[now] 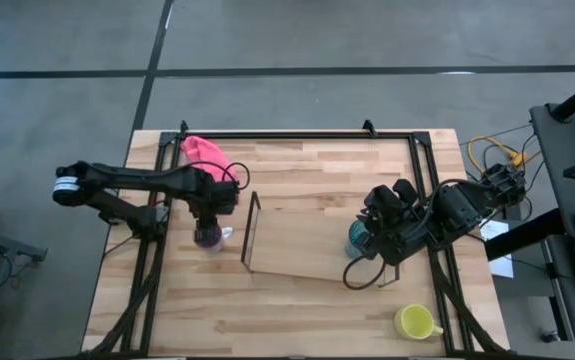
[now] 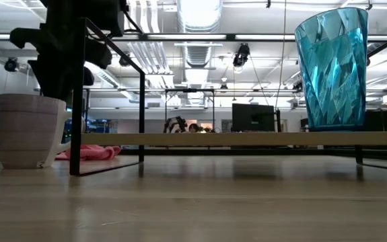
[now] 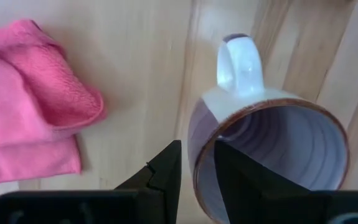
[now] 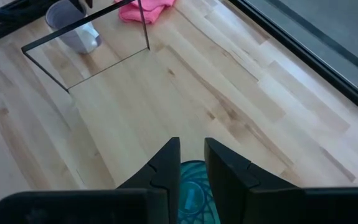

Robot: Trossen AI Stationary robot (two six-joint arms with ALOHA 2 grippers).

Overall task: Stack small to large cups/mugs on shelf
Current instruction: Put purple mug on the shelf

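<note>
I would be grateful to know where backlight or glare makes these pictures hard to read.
Low view: bright ceiling lights leave the left gripper a dark silhouette over the purple mug; the teal tumbler glows. Left wrist view: a soft sheen on the mug's handle.

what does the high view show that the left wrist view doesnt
Only the high view shows the yellow mug near the table's front right corner, the shelf, and the right gripper at the teal tumbler on the shelf's right end. Only the left wrist view shows the left gripper straddling the purple mug's rim, one finger inside, one outside, about a quarter turn from the handle. Both show the pink cloth beside that mug.
</note>
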